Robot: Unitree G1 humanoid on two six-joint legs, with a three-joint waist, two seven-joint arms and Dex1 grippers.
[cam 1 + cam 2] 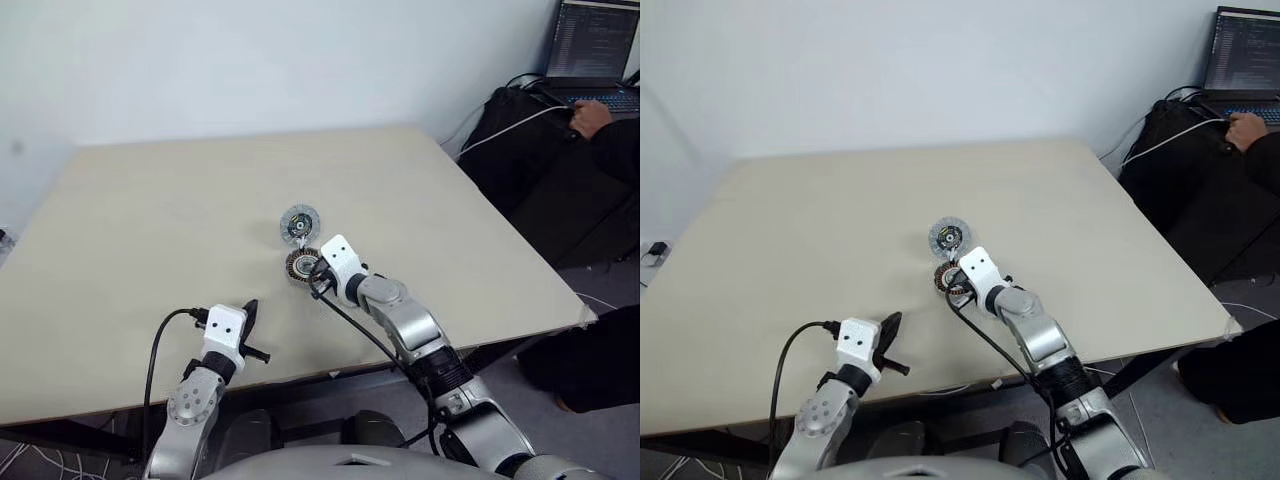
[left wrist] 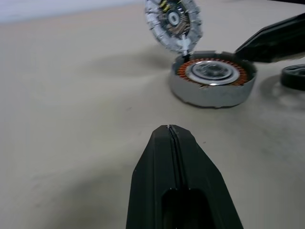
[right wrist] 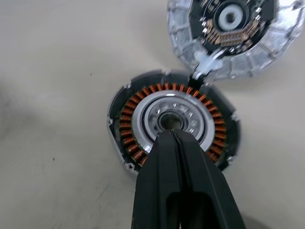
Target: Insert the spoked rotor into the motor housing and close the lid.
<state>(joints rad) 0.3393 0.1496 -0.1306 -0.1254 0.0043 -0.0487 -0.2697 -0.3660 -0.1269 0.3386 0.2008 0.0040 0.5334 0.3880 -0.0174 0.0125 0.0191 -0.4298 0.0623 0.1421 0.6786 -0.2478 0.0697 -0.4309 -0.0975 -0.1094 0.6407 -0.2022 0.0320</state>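
The motor housing (image 3: 174, 121) lies mid-table, a ring of copper windings around a shiny silver centre with round holes. I cannot tell whether that centre is the spoked rotor. The lid (image 3: 228, 28) lies just beyond the housing (image 1: 302, 263), its inner face with the dark centre showing, joined to it by a short white connector. My right gripper (image 3: 172, 136) is shut with nothing between its fingers, its tip over the housing's hub; contact cannot be made out. My left gripper (image 2: 169, 130) is shut and empty, low over the table (image 1: 150, 230) near its front edge, short of the housing (image 2: 212, 81).
A black loop (image 2: 293, 76) shows beside the housing under my right gripper; it may be a cable. Past the table's right edge, a person's hand (image 1: 592, 117) rests at a laptop (image 1: 592, 45) on a dark bag. Bare tabletop lies left of the parts.
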